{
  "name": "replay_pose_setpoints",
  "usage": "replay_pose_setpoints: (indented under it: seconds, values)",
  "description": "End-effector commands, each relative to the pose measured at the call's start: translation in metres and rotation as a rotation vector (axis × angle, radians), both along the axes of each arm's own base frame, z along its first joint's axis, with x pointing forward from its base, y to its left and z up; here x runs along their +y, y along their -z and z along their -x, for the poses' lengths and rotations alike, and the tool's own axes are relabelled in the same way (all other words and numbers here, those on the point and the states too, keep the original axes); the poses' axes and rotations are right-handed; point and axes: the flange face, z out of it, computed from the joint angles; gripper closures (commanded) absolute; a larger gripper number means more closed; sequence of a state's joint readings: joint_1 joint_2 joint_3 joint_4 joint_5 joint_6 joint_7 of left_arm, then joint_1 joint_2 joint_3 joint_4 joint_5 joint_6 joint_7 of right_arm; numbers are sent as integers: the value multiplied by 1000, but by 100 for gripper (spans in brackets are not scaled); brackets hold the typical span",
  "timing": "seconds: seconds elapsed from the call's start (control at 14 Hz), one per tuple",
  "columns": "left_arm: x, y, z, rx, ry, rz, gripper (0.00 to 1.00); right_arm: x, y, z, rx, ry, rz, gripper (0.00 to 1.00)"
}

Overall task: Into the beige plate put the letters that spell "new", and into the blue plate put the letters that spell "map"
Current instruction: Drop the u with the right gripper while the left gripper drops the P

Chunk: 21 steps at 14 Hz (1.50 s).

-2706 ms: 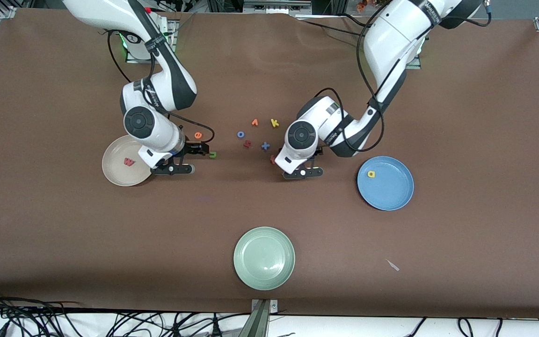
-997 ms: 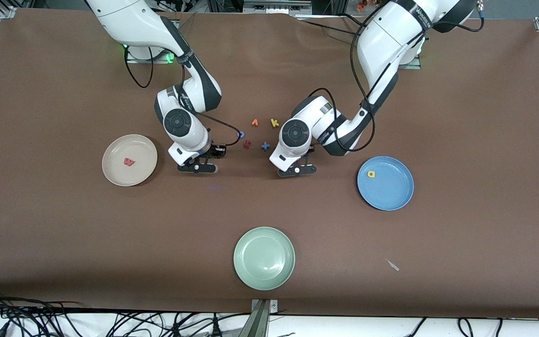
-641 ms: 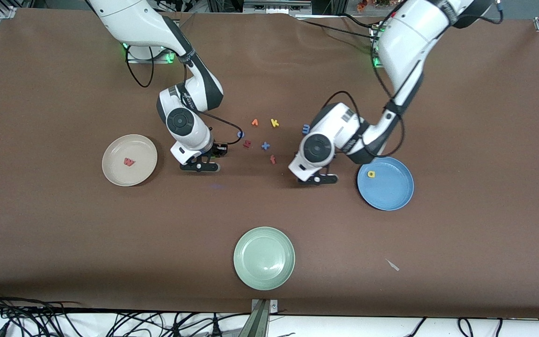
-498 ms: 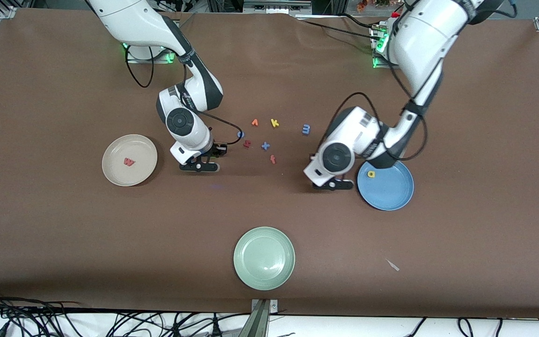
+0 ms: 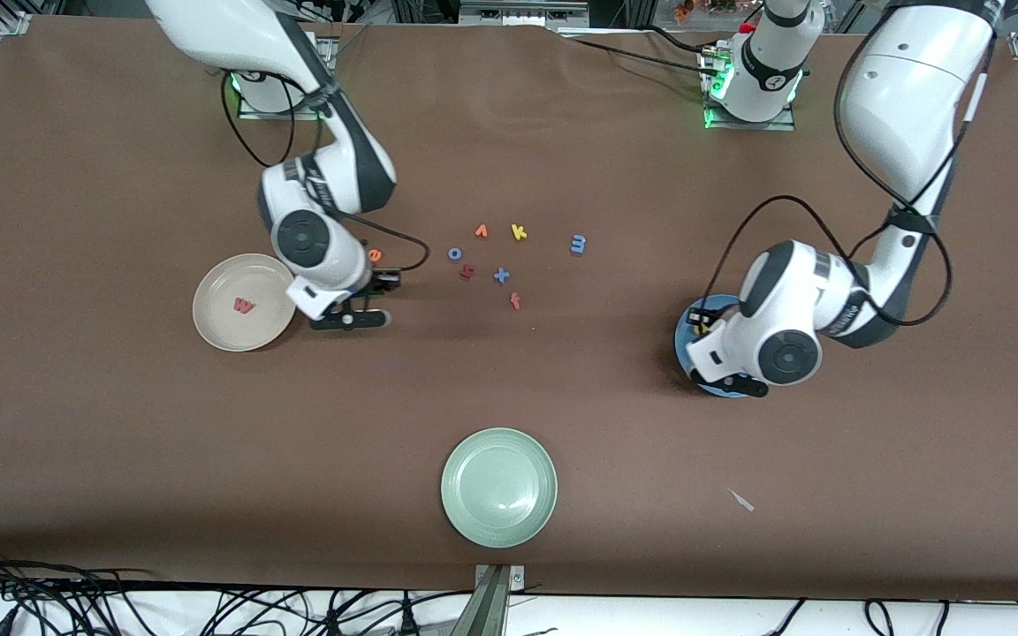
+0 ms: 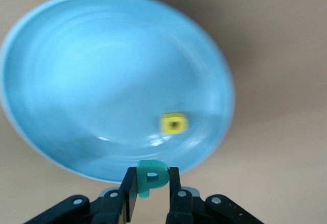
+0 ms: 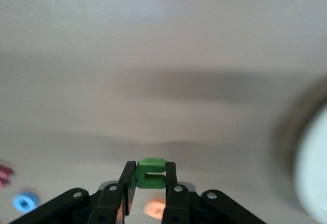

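Observation:
My right gripper [image 7: 150, 172] is shut on the green "n" [image 7: 151, 175] just above the table, between the beige plate [image 5: 219, 329] and the orange "e" [image 5: 375, 254]. The pinkish-red "w" [image 5: 244, 306] lies in the beige plate. My left gripper [image 6: 152, 178] is shut on the teal "p" [image 6: 152, 169] and hangs over the rim of the blue plate [image 6: 92, 81], where the yellow "a" [image 6: 173, 124] lies. In the front view the left arm hides most of the blue plate [image 5: 682, 337]. The blue-purple "m" [image 5: 578, 245] lies on the table toward the left arm's end of the letter group.
Loose letters lie mid-table: an orange "v" [image 5: 481, 231], a yellow "k" [image 5: 519, 232], a blue "o" [image 5: 454, 253], a blue "x" [image 5: 501, 276] and two reddish ones [image 5: 467, 272] [image 5: 515, 301]. A pale green plate [image 5: 499, 487] sits nearest the front camera.
The left arm has swung from the letter group to above the blue plate, carrying the "p". The right gripper shut on the "n" and moved with it toward the beige plate.

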State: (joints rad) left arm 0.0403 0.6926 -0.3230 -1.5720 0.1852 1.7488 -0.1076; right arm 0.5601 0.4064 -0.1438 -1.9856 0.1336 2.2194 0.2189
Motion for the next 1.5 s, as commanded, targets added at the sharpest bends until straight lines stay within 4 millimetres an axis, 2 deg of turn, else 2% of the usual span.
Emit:
replay_pose_setpoints:
  seconds: [0.0, 0.07, 0.14, 0.21, 0.43, 0.57, 0.64, 0.71, 0.78, 0.85, 0.93, 1.07, 1.28, 1.42]
  values:
    - [12, 18, 1, -3, 53, -16, 86, -57, -19, 24, 20, -127, -22, 96]
    - [17, 20, 0, -3, 46, -15, 62, -86, -20, 27, 23, -164, -32, 96]
    - [17, 20, 0, -5, 42, -17, 13, -111, -20, 30, 27, -189, -41, 96]
    - [19, 15, 0, -2, 41, -21, 0, -127, -18, 33, 33, -201, -46, 96]
    - [5, -34, 5, 0, 45, -39, 0, -164, -7, 33, 16, -220, -41, 96]
    - [-24, -62, 14, -12, 32, -33, 0, -190, 15, 28, 14, -187, -6, 95]
    - [-38, -70, 21, -1, 7, -31, 0, -192, 21, 28, 20, -183, 1, 91]
    - [-55, -81, 30, 6, -18, -25, 0, -193, 20, 28, 26, -165, 3, 67]
    - [-70, -92, 41, 13, -14, -16, 0, -191, 19, 29, 34, -126, 4, 7]
    - [-88, -98, 54, 7, 11, -11, 0, -189, 15, 30, 41, -72, 9, 0]
    - [-106, -103, 63, -15, 20, -8, 0, -180, 7, 31, 44, -38, 7, 0]
    - [-135, -101, 83, -85, -20, -7, 0, -152, 1, 38, 54, -9, 7, 0]
    - [-170, -74, 118, -159, -63, 8, 0, -112, -7, 48, 45, 82, 13, 0]
    - [-192, -48, 149, -212, -67, 6, 0, -73, -8, 59, 32, 159, 25, 0]
